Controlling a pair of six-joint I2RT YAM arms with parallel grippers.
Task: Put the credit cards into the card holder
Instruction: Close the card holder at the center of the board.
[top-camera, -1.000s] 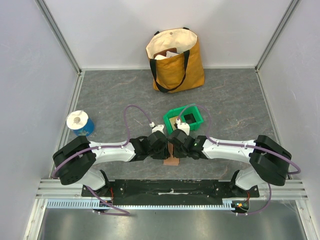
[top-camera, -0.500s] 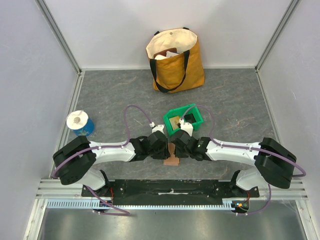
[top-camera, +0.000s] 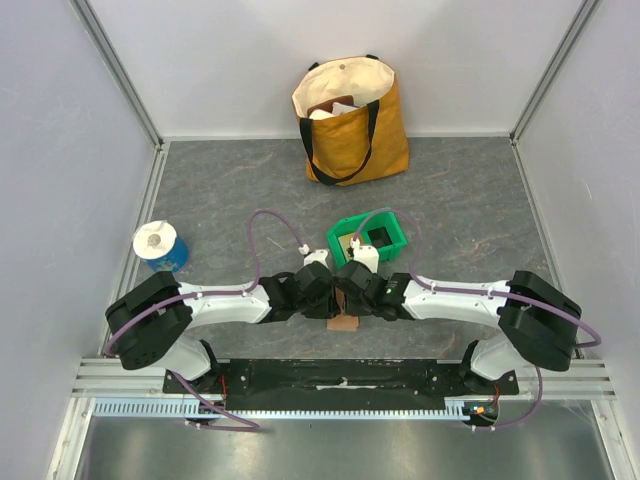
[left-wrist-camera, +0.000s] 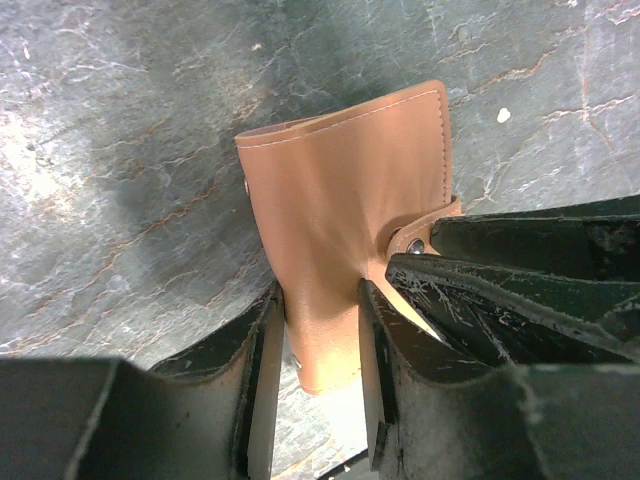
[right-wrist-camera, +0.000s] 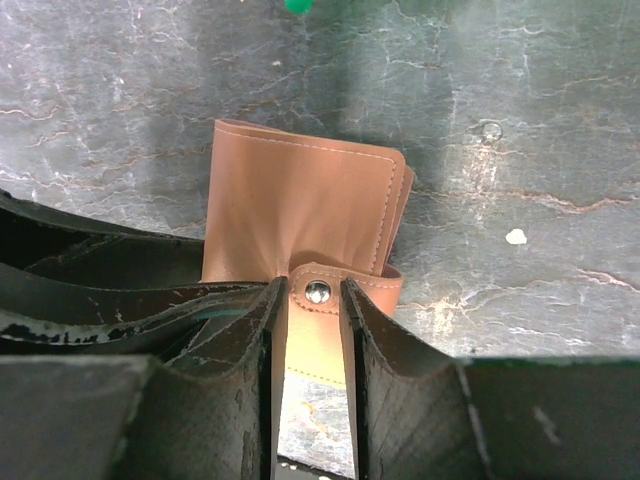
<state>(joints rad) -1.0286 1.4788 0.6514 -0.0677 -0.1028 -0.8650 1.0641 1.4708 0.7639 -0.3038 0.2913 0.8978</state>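
Observation:
The terracotta-brown card holder (top-camera: 343, 322) lies flat on the grey table between the two arms, folded, and partly covered by both grippers. My left gripper (left-wrist-camera: 320, 295) is shut on the card holder (left-wrist-camera: 350, 190), a finger pressed on each side. My right gripper (right-wrist-camera: 312, 288) faces it from the other side. Its jaws stand narrowly open over the snap tab (right-wrist-camera: 385, 283) of the card holder (right-wrist-camera: 300, 200), the metal snap showing in the gap. From above, the left gripper (top-camera: 333, 300) and the right gripper (top-camera: 352, 300) nearly touch. A gold and a black credit card lie in the green bin.
A green plastic bin (top-camera: 368, 240) sits just beyond the grippers. A yellow tote bag (top-camera: 350, 120) leans on the back wall. A blue-and-white roll (top-camera: 160, 245) stands at the left. Walls close in both sides.
My right arm swung out to the right, then came back to the card holder, and its jaws have parted around the snap tab. The left gripper and card holder have stayed put.

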